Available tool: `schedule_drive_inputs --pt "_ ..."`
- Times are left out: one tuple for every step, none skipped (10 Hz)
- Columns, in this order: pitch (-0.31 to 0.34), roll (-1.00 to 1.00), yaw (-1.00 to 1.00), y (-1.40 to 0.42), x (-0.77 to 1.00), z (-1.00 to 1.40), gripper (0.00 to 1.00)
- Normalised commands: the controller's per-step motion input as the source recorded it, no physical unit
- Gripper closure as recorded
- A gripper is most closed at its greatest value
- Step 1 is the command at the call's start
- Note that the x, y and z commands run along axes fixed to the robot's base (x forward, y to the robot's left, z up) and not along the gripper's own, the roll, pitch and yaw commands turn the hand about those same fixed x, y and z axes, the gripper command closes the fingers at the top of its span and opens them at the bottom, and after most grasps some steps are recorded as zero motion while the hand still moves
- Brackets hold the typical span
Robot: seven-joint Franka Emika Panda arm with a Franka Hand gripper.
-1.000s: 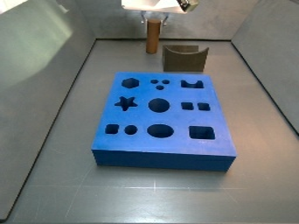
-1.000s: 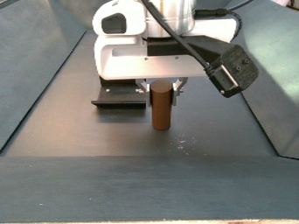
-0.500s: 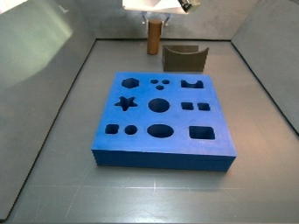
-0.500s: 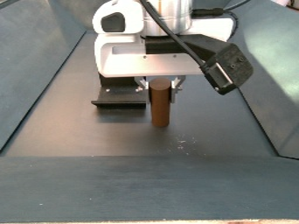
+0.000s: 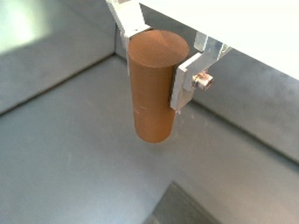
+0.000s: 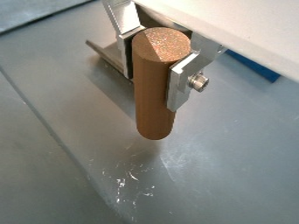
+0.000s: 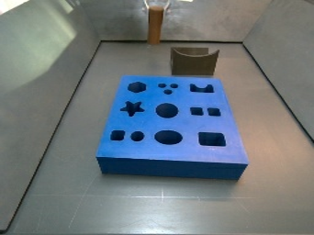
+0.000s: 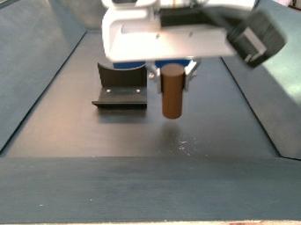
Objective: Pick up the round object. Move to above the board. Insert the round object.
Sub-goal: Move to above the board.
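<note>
No brand, label or legible writing appears on any item in the views. The end effector [image 5: 162, 63] is clamped on the smooth orange-brown cylinder peg [image 5: 153, 86], with one flat silver finger plate [image 5: 184, 84] pressed against each side of the peg's upper part; in both wrist views the peg hangs upright, its lower end clear of the grey surface [image 5: 70, 140]. In a side view the peg [image 8: 172, 91] hangs below the white end effector body [image 8: 164, 39], with a visible gap between its lower end and the surface [image 8: 141, 141]. In a side view the peg [image 7: 154, 25] sits at the far end of the work area, close to the back wall, and its top is just below the frame edge. The thick, flat, bright blue rectangular board [image 7: 171, 124] with star, hexagon, circle and square cut-outs lies flat in the middle of the surface [image 7: 61, 193], well apart from the peg. The squat dark olive-brown block with a notched top [image 7: 192, 61] stands between the board and the back wall, just beside the peg's position. Open surface runs along both long edges of the board and in front of its near edge. The dark L-shaped fixture [image 8: 121, 90] stands on the surface to the left of the peg in a side view; a dark bracket [image 6: 108, 53] also shows behind the peg in a wrist view.
</note>
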Motion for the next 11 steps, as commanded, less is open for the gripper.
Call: schedule_drive_inputs --pt "0.125 0.19 0.03 0.01 -0.17 1.00 1.00" --pt "0.089 0.18 0.03 0.01 -0.15 1.00 1.00" --pt "0.078 0.17 0.02 0.00 -0.13 0.96 1.00" --pt "0.067 0.18 0.03 -0.01 -0.09 0.75 1.00" --pt "0.058 0.17 0.03 -0.01 -0.07 0.59 1.00" --pt "0.070 0.16 0.03 -0.01 -0.04 0.37 1.00" --pt "0.090 0.15 0.02 -0.01 -0.02 0.20 1.00" --pt "-0.122 -0.03 -0.28 -1.00 0.03 0.04 1.00" --pt "-0.132 -0.02 -0.25 -1.00 0.03 0.04 1.00" --pt "-0.139 -0.01 -0.15 -1.00 0.02 0.04 1.00" --pt "-0.120 -0.01 -0.06 -1.00 0.02 0.04 1.00"
